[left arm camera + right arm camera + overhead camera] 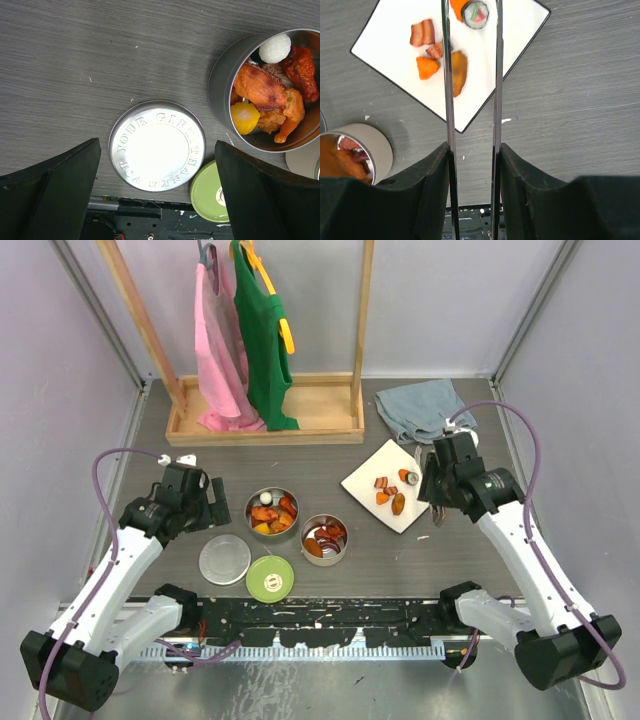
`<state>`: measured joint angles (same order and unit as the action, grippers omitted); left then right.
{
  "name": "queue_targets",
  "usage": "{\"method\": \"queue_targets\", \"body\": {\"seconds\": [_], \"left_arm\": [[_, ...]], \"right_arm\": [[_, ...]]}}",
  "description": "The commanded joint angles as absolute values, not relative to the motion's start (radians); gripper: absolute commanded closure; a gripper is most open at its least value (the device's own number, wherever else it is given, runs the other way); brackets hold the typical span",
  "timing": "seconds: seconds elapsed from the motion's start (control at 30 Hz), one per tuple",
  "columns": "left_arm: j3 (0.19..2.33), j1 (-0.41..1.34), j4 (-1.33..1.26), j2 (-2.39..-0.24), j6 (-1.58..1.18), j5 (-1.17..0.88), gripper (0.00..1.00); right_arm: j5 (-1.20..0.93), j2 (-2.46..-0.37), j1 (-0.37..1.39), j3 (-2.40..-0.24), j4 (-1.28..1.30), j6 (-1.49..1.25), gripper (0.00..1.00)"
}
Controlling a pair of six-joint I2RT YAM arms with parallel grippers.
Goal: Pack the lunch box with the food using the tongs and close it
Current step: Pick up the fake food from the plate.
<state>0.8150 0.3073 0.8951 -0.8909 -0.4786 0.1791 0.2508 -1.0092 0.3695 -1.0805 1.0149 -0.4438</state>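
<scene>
Currently gripping the tongs (448, 100) with the right gripper (472, 160), half closed on the two thin arms, one arm against each finger. Pointing them toward 12 o'clock in the right wrist view, over the white plate (475, 75), with a gap between the arms and the tips out of that view. On the plate, a few pieces of the food (422, 32), orange and reddish-brown, plus a small roll (475, 12) seen between the tong arms at the 12 o'clock edge.

Hovering with the left gripper (218, 502) spread fully wide, holding nothing, above the flat steel lid (156, 145). Just beside that lid, at 4 o'clock, the lime-green lid (207, 192).

Near table centre, the lunch box (250, 508), both tins uncovered. At 3 o'clock of the left gripper, the first tin (220, 90), filled with orange, red and yellow chunks and one white ball. At 4 o'clock of it, the second tin (375, 145), also holding food. At 2 o'clock of the tins, the plate.
</scene>
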Motion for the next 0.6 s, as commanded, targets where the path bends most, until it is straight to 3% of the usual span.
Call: {"method": "queue_targets", "body": {"seconds": [0.0, 0.3, 0.57], "left_arm": [[0.833, 0.305, 0.884, -0.88, -0.472, 0.188, 0.02], [0.829, 0.304, 0.872, -0.875, -0.465, 0.176, 0.02], [0.83, 0.304, 0.877, -0.873, -0.466, 0.184, 0.02]], "right_arm": [[0.079, -1.03, 0.24, -1.093, 0.911, -0.314, 0.54], [0.028, -1.101, 0.082, -1.072, 0.841, -0.243, 0.53], [-0.046, -1.143, 0.072, -1.035, 0.828, -0.237, 0.5]]}}
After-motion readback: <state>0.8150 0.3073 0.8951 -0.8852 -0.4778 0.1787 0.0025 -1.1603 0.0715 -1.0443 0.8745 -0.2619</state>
